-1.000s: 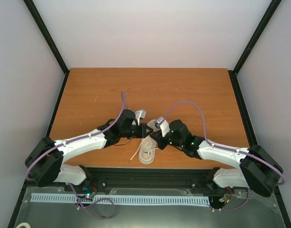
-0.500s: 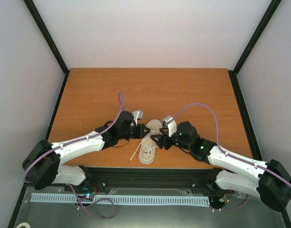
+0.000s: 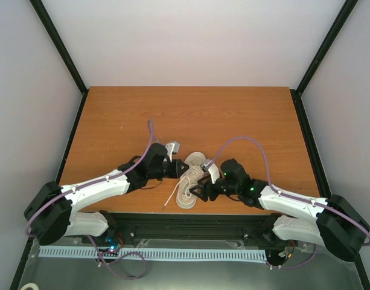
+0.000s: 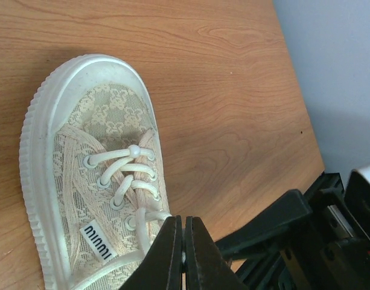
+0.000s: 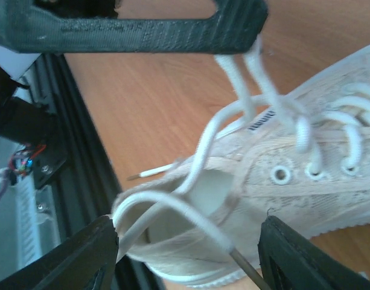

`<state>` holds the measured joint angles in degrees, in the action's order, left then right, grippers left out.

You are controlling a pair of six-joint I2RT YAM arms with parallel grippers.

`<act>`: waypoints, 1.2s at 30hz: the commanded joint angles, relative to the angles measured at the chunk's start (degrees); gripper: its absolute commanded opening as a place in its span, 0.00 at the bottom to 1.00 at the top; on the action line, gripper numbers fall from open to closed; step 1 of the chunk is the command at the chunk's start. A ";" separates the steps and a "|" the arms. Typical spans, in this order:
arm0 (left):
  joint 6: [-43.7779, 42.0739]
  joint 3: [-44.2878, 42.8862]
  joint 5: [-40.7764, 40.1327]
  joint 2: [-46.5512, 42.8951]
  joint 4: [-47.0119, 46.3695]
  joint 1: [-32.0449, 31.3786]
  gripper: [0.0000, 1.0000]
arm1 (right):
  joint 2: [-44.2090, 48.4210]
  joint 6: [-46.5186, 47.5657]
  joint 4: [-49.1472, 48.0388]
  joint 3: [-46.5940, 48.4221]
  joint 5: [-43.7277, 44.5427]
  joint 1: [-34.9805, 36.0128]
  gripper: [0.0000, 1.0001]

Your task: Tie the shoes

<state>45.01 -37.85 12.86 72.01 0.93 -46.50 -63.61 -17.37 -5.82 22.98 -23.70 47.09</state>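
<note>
A cream shoe (image 4: 88,151) lay on a wooden table (image 4: 221,72), directly beneath and between two robot grippers. The left gripper (image 4: 183,241) had its fingers pressed together, pinching the white lace (image 5: 245,78) just above the tongue. Two strands rose taut from the top eyelets into its grip. The right gripper (image 5: 188,237) was spread wide over the heel opening. A loose curve of lace passed between its fingers, touching neither, and the free lace tip lay beyond it on the table. The step in hand looked like gathering the second strand before crossing. The next move likely called for the right gripper to drop slightly and close on that loose curve without catching the collar.
</note>
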 commanded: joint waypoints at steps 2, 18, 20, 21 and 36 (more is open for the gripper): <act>-2.07 -0.02 -0.83 -2.36 0.90 0.01 0.01 | 2.27 0.05 0.63 0.13 -6.35 -0.29 0.55; -3.63 -1.79 -3.32 -3.19 3.81 0.02 0.01 | 13.66 1.04 15.28 2.51 6.07 -0.33 0.05; -3.71 -2.07 -2.82 -2.87 3.99 0.01 0.01 | 13.10 -0.52 15.24 3.06 7.20 -0.49 0.26; -3.71 -2.06 -2.60 -2.78 3.92 0.01 0.01 | 12.31 -2.01 14.87 3.50 8.19 -0.57 0.38; -3.56 -2.11 -1.00 -0.78 1.36 0.01 0.01 | -1.89 -13.51 2.85 9.73 8.83 1.42 0.48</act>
<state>42.39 -37.78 11.14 70.98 3.90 -46.50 -64.51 -29.28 0.05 30.22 -16.58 47.90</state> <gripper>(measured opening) 0.031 0.483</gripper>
